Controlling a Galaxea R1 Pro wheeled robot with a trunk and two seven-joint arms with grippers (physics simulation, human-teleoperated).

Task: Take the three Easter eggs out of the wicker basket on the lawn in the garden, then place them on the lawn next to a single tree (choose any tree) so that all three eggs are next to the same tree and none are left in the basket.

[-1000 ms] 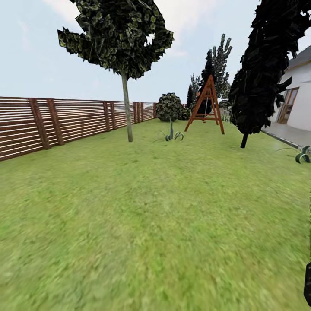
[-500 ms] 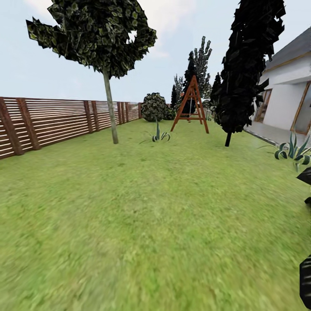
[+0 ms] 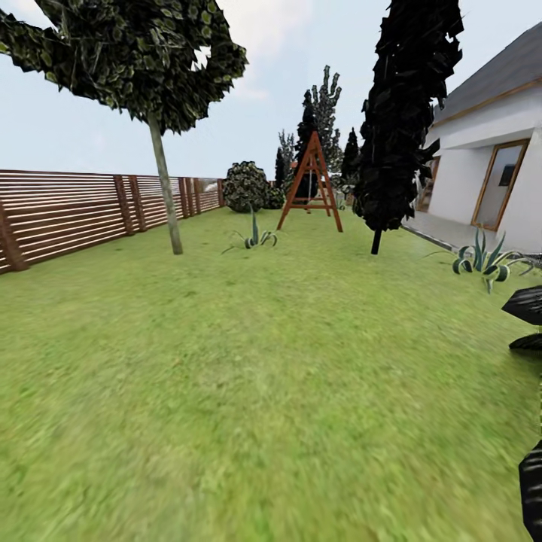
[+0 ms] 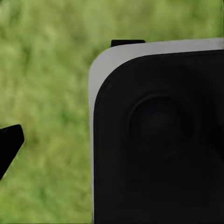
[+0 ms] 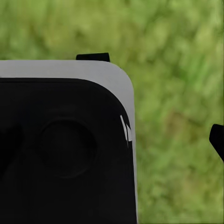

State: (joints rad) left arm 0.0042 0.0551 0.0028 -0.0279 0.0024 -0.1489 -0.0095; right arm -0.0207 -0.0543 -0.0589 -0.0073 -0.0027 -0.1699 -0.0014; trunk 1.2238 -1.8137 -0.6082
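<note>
I'm in the search-and-drive stage: both wrist cameras look down past a dark, white-edged part of the robot's own body onto blurred grass, and I can't tell how far either gripper is spread or whether it holds anything. The lawn runs bare ahead of me, and I can't find the basket or eggs anywhere, so the next move calls for turning until they appear. Black shapes cut off at the right edge I can't identify. Farther on stand the thin-trunked tree by the fence, the black columnar tree, a wooden frame and the house.
</note>
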